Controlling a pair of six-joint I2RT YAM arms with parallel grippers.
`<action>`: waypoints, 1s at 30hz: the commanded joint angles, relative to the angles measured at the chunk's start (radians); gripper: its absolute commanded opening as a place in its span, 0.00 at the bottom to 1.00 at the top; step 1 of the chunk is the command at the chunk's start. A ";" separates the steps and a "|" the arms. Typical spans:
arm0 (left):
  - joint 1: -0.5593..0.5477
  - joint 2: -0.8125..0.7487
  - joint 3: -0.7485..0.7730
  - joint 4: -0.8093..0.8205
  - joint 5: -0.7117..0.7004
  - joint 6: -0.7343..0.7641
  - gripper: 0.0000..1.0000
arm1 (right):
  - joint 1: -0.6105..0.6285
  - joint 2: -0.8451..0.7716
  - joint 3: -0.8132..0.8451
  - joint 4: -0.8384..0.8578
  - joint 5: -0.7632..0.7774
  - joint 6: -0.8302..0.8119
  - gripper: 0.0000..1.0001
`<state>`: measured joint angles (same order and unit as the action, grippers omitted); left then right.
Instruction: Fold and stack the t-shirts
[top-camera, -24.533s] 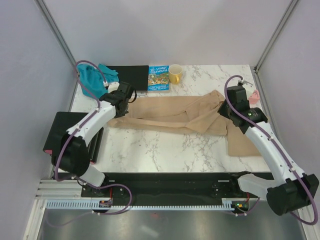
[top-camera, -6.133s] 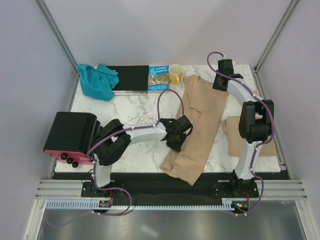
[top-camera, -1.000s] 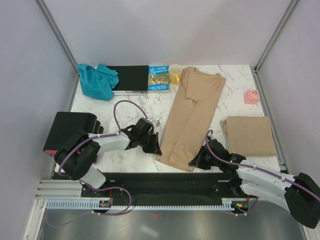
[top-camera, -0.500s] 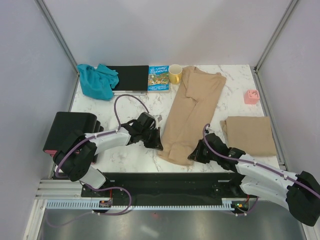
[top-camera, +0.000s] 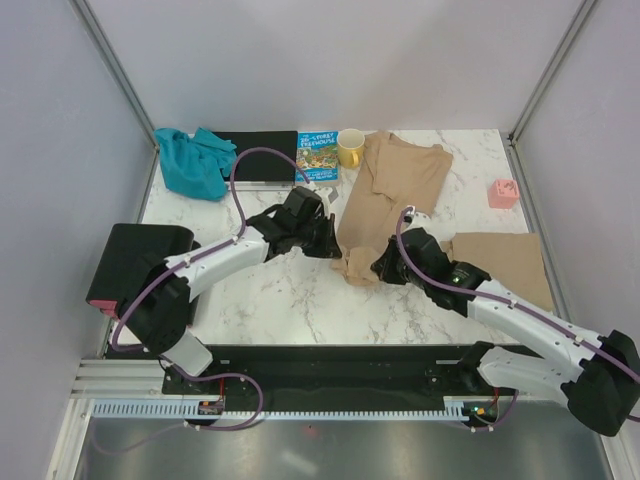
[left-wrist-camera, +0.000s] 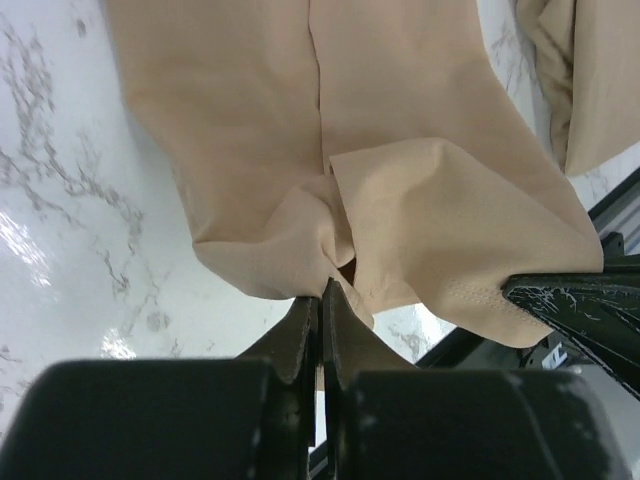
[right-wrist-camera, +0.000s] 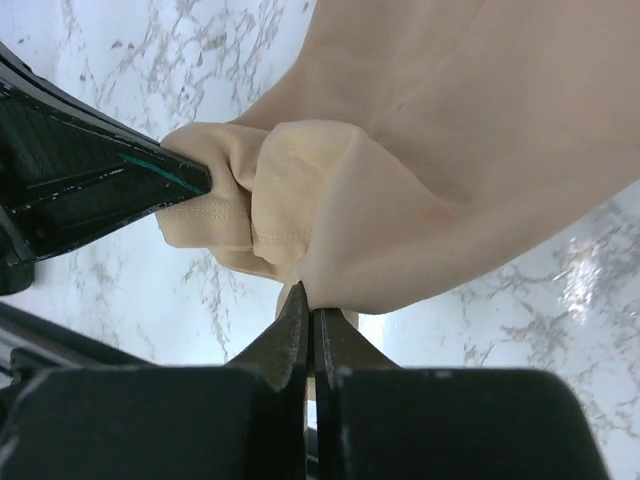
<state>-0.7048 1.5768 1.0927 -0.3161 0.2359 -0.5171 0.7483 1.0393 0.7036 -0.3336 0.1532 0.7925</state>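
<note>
Tan t-shirt (top-camera: 396, 185): long axis laid toward 1 o'clock; near hem (top-camera: 356, 268) at 6 o'clock pinched by left gripper (top-camera: 339, 249) and right gripper (top-camera: 379, 268), side by side.

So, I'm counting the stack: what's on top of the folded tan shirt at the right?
Nothing lies on the folded shirt; the right arm crosses its near corner, hiding that part.

Bright even light; marble glare; sharp
</note>
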 joint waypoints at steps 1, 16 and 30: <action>0.010 0.031 0.114 -0.037 -0.072 0.057 0.02 | -0.024 0.042 0.102 -0.024 0.105 -0.098 0.00; 0.062 0.181 0.392 -0.051 -0.078 0.112 0.02 | -0.141 0.160 0.267 -0.013 0.244 -0.252 0.00; 0.067 0.472 0.807 -0.149 -0.099 0.201 0.02 | -0.205 0.317 0.378 0.068 0.364 -0.355 0.00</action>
<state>-0.6453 2.0171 1.7535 -0.4301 0.1631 -0.3889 0.5632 1.3323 1.0069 -0.3340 0.4446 0.4873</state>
